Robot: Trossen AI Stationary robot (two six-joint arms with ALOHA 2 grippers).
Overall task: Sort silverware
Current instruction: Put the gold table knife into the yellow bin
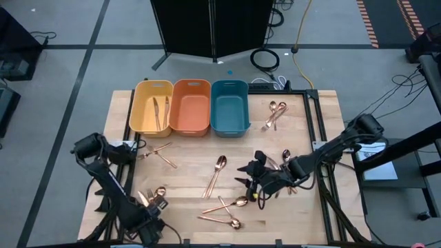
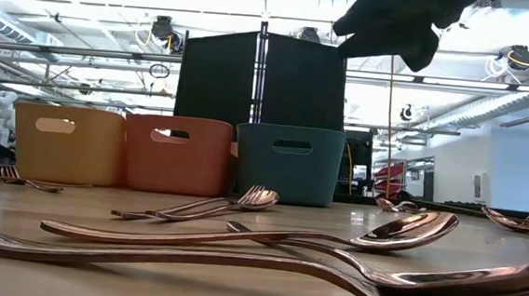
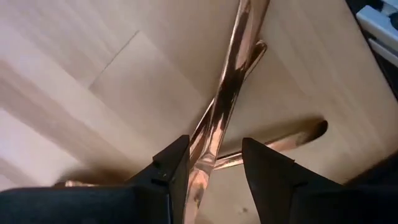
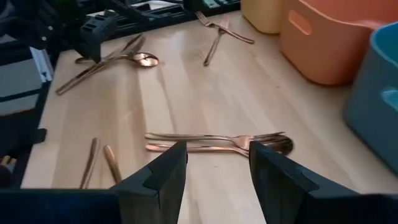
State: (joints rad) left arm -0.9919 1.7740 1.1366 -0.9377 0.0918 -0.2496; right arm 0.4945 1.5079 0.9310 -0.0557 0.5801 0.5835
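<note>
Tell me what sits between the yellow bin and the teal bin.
The orange bin stands between the yellow bin and the teal bin, side by side in one row. The high view shows it; the low view shows the same order.

no readable text, labels, brands or numbers anywhere

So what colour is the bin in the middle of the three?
Orange. The middle bin sits between the yellow and teal ones; the high view shows it best.
</note>
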